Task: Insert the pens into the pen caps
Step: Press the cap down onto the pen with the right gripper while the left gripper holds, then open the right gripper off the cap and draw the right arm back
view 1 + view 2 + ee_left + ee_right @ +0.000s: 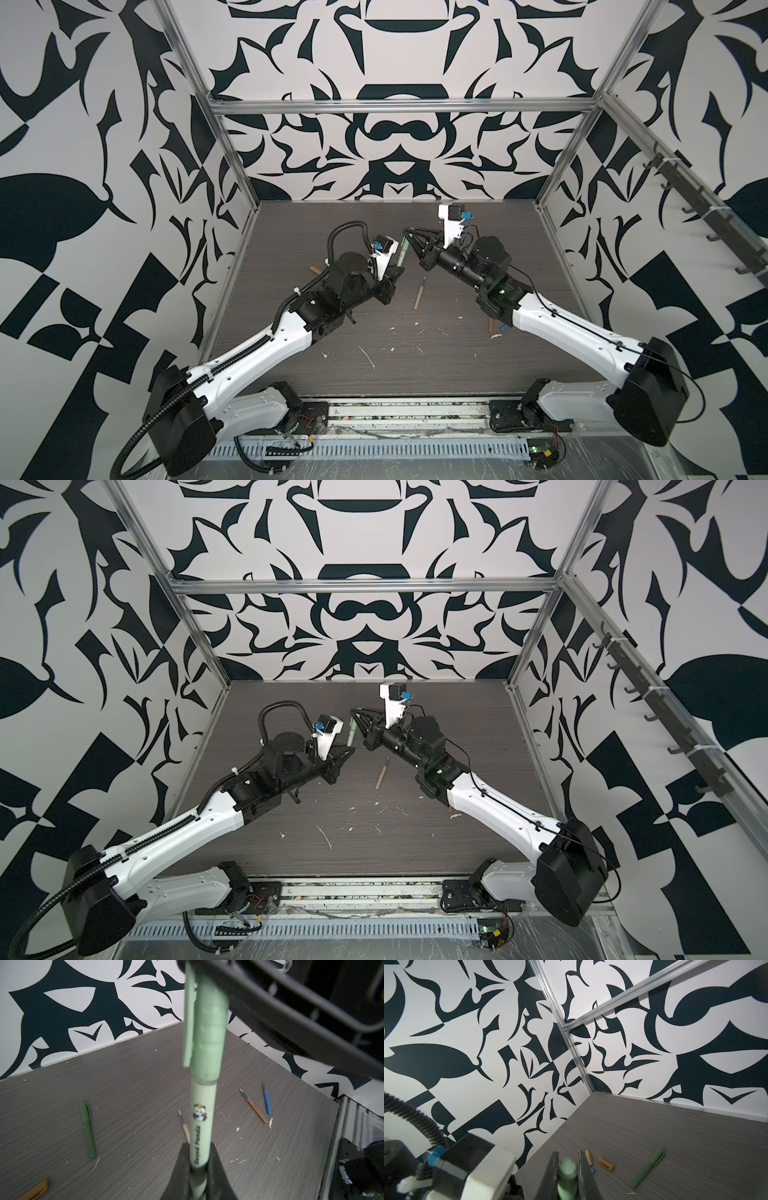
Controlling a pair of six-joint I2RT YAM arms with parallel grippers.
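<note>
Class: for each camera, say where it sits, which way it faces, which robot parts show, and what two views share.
Top views: high in front, looking down at table and back wall; both arms show.
Left wrist: behind left hand, facing right hand along the pale pen.
Right wrist: behind right hand, facing the back left corner.
Wrist views share the dark green pen.
</note>
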